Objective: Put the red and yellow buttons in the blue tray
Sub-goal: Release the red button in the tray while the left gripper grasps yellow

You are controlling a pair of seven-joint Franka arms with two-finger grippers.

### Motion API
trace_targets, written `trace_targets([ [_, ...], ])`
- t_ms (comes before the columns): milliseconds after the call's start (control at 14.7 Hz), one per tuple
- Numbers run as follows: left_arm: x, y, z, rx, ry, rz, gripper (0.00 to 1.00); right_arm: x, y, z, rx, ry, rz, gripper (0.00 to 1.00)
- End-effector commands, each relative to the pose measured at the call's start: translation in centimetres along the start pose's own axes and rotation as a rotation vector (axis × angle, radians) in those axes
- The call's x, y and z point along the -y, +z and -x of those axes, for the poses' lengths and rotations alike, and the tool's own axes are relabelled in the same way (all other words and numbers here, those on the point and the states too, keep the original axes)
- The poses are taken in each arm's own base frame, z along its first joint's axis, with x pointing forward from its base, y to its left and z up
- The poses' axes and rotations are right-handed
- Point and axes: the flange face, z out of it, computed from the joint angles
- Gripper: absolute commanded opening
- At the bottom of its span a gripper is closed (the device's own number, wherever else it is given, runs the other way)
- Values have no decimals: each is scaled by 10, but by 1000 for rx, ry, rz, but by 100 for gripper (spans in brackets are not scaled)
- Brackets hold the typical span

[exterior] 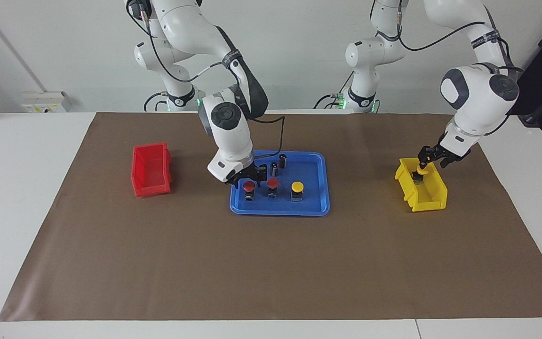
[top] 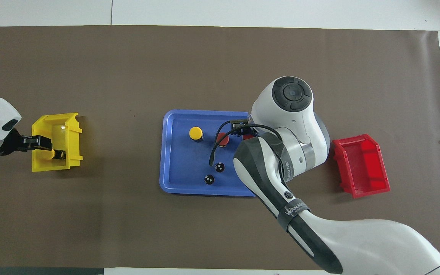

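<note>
So the blue tray [exterior: 308, 207] sits mid-bench on the brown mat [exterior: 271, 263], with three buttons standing in a row in it: a red button [exterior: 249, 186], a second red button [exterior: 273, 183] and a yellow button [exterior: 297, 187]. The right end effector [exterior: 253, 174] is low over the tray right at the first red one, its fingers apart. Two dark cylinders [exterior: 278, 163] stand nearer the robots. The left end effector [exterior: 422, 165] is over the yellow bin [exterior: 428, 200], open above the other yellow button [exterior: 422, 172]. The red bin [exterior: 151, 169] sits at the right arm's end.
</note>
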Motion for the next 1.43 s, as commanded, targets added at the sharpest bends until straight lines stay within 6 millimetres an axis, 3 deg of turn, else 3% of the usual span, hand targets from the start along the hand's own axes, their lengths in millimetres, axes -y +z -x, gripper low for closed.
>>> trace_targets([
  [0, -8, 10, 6, -13, -33, 5, 75, -26, -53, -15, -38, 2, 61, 100],
  [136, -9, 19, 7, 2, -33, 7, 75, -61, -92, -31, -35, 49, 79, 100],
  [340, -9, 23, 7, -22, -33, 5, 75, -119, -155, -32, -22, 143, 93, 100],
  [544, -9, 25, 8, -25, -31, 5, 73, -186, -203, -18, -23, 173, 96, 100],
  [748, -9, 32, 11, -12, -34, 6, 71, -240, -253, 8, -17, 148, 91, 100],
  [816, -9, 32, 11, -13, -34, 6, 67, -253, -269, 12, -5, 149, 92, 100],
  [884, -10, 32, 11, -13, -34, 6, 56, -267, -281, 15, 5, 128, 91, 100],
  [1020, -9, 32, 11, -10, -34, 6, 30, -280, -282, 17, 21, 92, 92, 100],
  [1156, -9, 31, 10, -7, -36, 7, 11, -301, -283, 21, 43, 94, 119, 100],
  [1293, -9, 13, -2, 6, -33, 9, 2, -317, -285, 33, 50, 82, 126, 100],
  [1361, -9, -11, -10, 16, -31, 10, 2, -320, -273, 41, 56, 82, 123, 100],
])
